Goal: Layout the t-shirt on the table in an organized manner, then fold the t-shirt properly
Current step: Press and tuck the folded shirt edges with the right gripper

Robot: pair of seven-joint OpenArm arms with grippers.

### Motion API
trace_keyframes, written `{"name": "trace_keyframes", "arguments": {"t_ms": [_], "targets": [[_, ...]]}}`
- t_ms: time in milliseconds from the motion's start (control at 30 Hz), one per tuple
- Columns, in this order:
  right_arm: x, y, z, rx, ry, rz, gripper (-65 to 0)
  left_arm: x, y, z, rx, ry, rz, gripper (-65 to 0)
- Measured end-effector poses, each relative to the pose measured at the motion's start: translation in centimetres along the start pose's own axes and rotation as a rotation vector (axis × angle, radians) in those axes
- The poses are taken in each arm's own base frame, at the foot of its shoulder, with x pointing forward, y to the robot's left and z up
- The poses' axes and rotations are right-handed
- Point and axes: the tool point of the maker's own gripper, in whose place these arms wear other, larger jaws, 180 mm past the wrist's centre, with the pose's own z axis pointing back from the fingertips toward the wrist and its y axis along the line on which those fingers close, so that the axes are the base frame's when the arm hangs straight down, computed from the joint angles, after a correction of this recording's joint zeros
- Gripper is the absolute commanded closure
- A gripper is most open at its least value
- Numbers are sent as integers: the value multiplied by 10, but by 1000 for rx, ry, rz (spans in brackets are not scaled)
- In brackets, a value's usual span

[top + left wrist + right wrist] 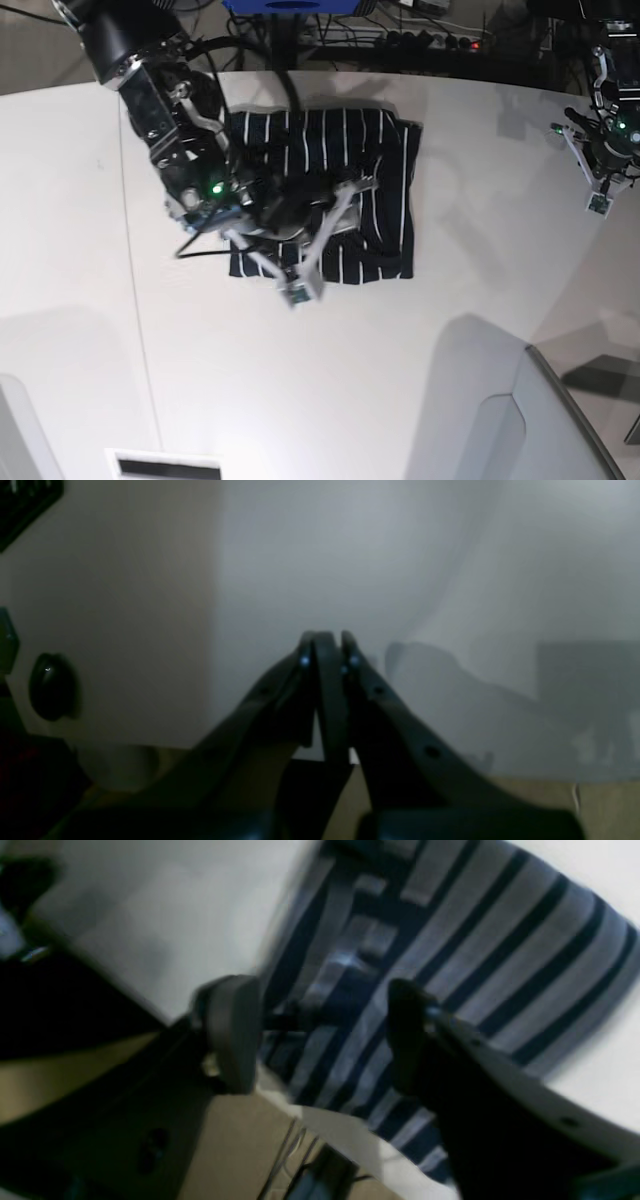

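Left wrist view: we see the left gripper (pixel 327 647) with its fingers (pixel 305 655) pressed together on nothing, hanging over bare white tabletop (pixel 350 555) with no shirt beneath it.

Right wrist view: we look down between the right gripper's (pixel 320 1035) fingers (pixel 232 1032), which stand parted well above the striped t-shirt (pixel 500 935); neither finger touches the cloth, and nothing appears pinched between them.

Base view: we find the t-shirt (pixel 375 200) lying as a compact, roughly squared rectangle on the tabletop (pixel 400 380), with the right gripper (pixel 300 240) over its near left part and the left gripper (pixel 600 170) well apart to the shirt's right. We judge the layout done and the folding far along, perhaps lacking only a last fold or tidy-up. No container appears in any view.
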Motion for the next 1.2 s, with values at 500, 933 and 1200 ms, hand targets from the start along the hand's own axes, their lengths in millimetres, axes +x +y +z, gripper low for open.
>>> {"name": "trace_keyframes", "arguments": {"t_ms": [500, 933, 1200], "targets": [[-44, -39, -33, -76, 115, -68, -6, 7, -65, 2, -171, -49, -15, 0], [-88, -22, -65, -64, 184, -19, -6, -2, -36, -6, -151, -60, -48, 0], [-64, -13, -55, -41, 106, -6, -6, 34, -54, -10, -171, -138, 28, 0]]}}
